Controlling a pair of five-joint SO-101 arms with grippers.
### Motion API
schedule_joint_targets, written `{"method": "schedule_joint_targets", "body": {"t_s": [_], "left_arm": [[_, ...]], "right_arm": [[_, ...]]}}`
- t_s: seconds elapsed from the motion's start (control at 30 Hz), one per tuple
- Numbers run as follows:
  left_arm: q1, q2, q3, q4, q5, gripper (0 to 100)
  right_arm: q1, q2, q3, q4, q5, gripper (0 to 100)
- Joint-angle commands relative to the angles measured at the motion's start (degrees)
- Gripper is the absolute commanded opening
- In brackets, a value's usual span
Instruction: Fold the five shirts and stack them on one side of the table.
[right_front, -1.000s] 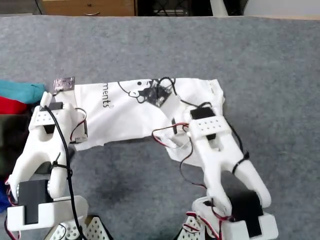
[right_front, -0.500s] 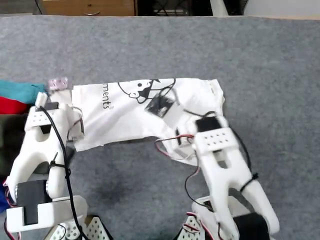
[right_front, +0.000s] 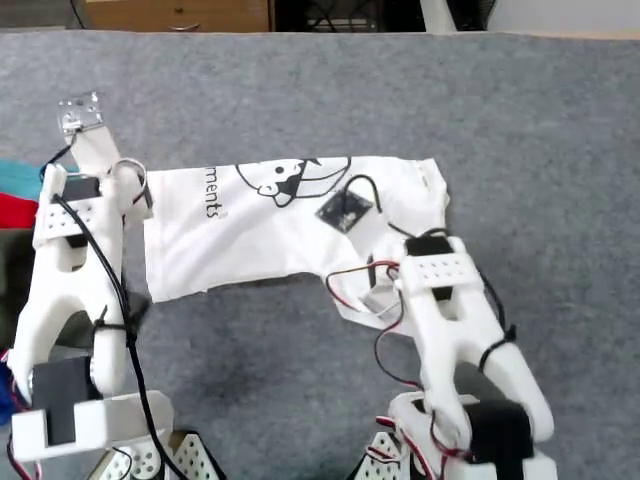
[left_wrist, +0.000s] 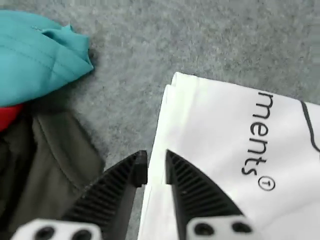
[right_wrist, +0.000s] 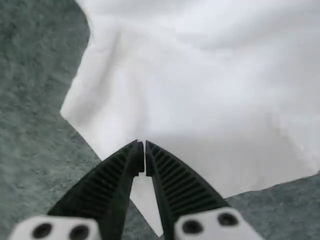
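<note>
White shirt (right_front: 262, 236) lies folded, roughly rectangular, on fuzzy grey table (right_front: 520, 130).

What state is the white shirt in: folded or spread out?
Partly folded. The white shirt lies on the table, its corner edge doubled in the left wrist view, but its near edge is uneven.

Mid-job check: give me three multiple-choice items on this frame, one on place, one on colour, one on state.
1. The teal shirt lies: A) on the table, past the white shirt's edge by the left gripper; B) atop the white shirt; C) in the right gripper.
2. The printed shirt is: A) red; B) white; C) teal.
3. The white shirt is: A) lifted; B) balled up; C) flat on the table.
A: grey table separates them. B: black print on white cloth. C: it lies flat, partly folded.
</note>
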Motion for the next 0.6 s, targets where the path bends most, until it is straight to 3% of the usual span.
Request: {"method": "schedule_joint_targets", "body": {"t_s": [0.0,0.23,0.4,0.57], "left_arm": [[1.89,6.86,-6.99,-1.41,4.31,15],[2.95,31.56,-29.05,8.97,4.57,9],[2.68,43.78,-48.13,19.43,4.4,5],[2.86,52.57,-64.66,24.97,4.22,3]], "right_arm": [[0.88,1.89,0.66,-1.14,0.7,1.5],[1.14,1.89,-3.3,1.67,0.44,1.5],[4.22,-1.89,-14.73,11.43,0.79,1.4],[7.91,-5.67,-27.38,17.05,3.34,1.5]]}}
